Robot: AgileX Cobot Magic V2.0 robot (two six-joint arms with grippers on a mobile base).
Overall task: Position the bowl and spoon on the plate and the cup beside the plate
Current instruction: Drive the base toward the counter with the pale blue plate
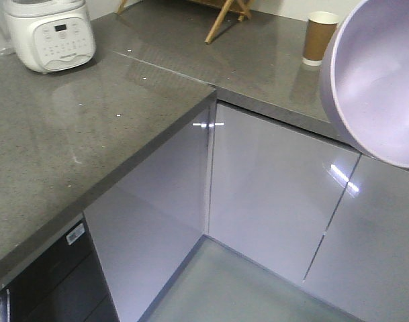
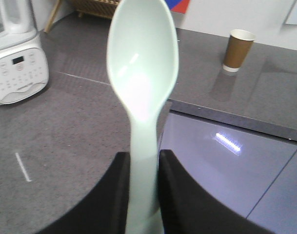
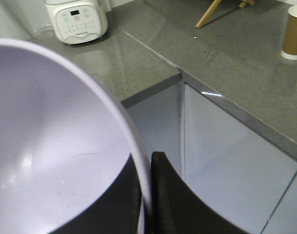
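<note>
Left wrist view shows the left fingers (image 2: 109,195) clamped on the spoon (image 2: 142,83) handle, scoop toward 12 o'clock. Right fingers (image 3: 165,195) pinch the bowl (image 3: 50,146) rim. At 1 o'clock, the cup (image 2: 237,49) stands on the worktop (image 2: 65,136).

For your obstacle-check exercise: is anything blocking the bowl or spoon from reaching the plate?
Cannot be judged: no view shows the plate. The right hand grips the bowl by its rim, the left hand holds the spoon, and the cup and a white rice cooker stand on the counter.
</note>
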